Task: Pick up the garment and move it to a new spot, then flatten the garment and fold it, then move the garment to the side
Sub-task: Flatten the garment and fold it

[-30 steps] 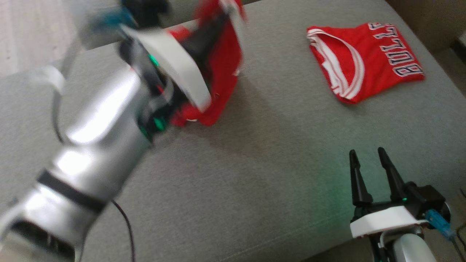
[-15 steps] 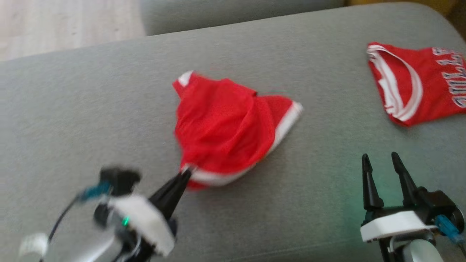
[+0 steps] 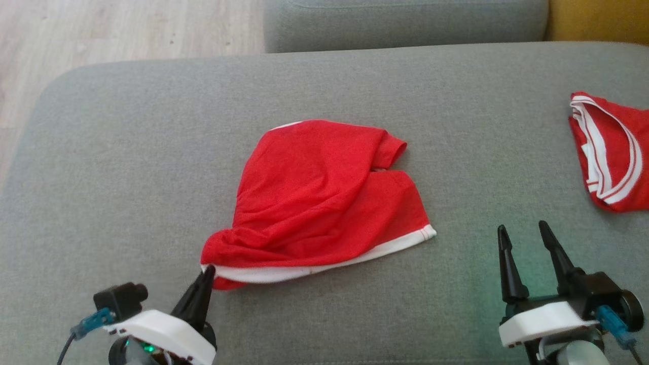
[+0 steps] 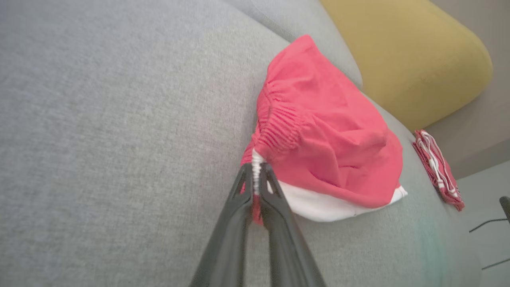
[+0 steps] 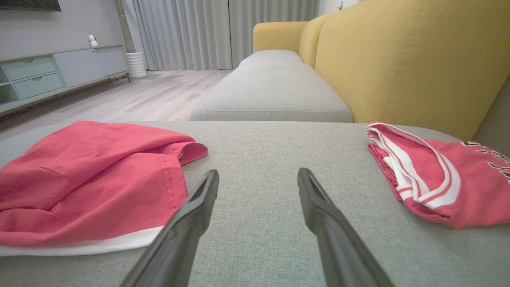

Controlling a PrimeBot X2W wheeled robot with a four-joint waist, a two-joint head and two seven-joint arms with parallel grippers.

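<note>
The garment [image 3: 319, 203] is a pair of red shorts with a white hem, lying crumpled in the middle of the grey sofa cushion [image 3: 127, 162]. My left gripper [image 3: 207, 274] is at the lower left, shut on the garment's near-left corner. The left wrist view shows white trim and red cloth pinched between the fingers of that gripper [image 4: 256, 169], with the garment [image 4: 326, 135] spread beyond them. My right gripper [image 3: 522, 228] stands open at the lower right, just above the cushion and holding nothing. From the right wrist, the garment [image 5: 91, 175] lies left of the open gripper [image 5: 258, 173].
A folded red jersey [image 3: 613, 152] with white trim lies at the cushion's right edge, also seen from the right wrist as the jersey [image 5: 438, 175]. A yellow backrest [image 5: 398, 59] rises behind it. Another grey cushion [image 3: 405, 20] lies beyond, and wooden floor [image 3: 127, 30] to the far left.
My left arm has come down from high over the cushion to the lower left, drawing the garment down flat onto the cushion. The head camera has shifted. The right gripper stays open.
</note>
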